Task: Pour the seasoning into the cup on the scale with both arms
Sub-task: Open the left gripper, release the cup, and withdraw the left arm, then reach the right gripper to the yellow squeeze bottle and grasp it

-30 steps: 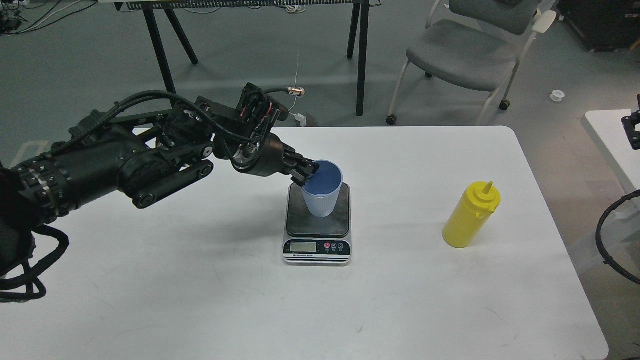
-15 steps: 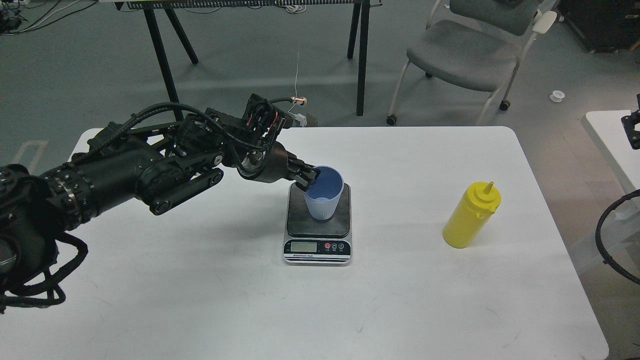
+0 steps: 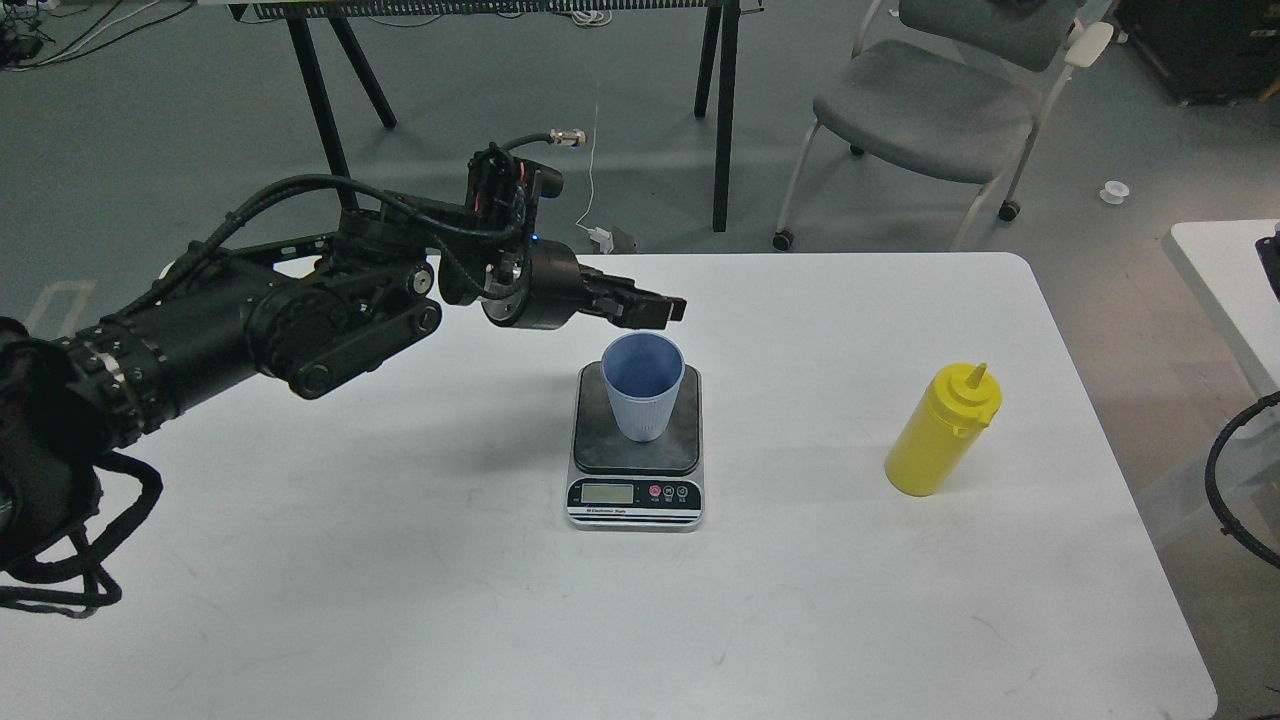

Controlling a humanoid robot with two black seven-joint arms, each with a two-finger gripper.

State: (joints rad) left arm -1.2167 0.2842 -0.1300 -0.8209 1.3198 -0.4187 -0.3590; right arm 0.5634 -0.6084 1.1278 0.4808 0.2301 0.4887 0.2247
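Light-blue cup (image 3: 643,388) upright on the dark platform of the scale (image 3: 635,448), mid-table (image 3: 400,560). Left gripper (image 3: 668,310) above the cup's rim at twelve o'clock, clear of it, fingers hard to tell apart. Yellow bottle (image 3: 941,432) upright at three o'clock, well apart. Grey chair (image 3: 930,105) at one o'clock beyond the table.

— What is on the desk (image 3: 400,560)?

— The desk is white with round corners. A flat scale (image 3: 635,450) lies near the middle of it. The small screen and buttons of the scale face the near edge.

— Anything else?

— Yes. A yellow bottle (image 3: 940,432) stands upright on the desk, well to the right of the scale. Its pointed top points up.

— Do they touch?

— No. Bare white desk lies between them.
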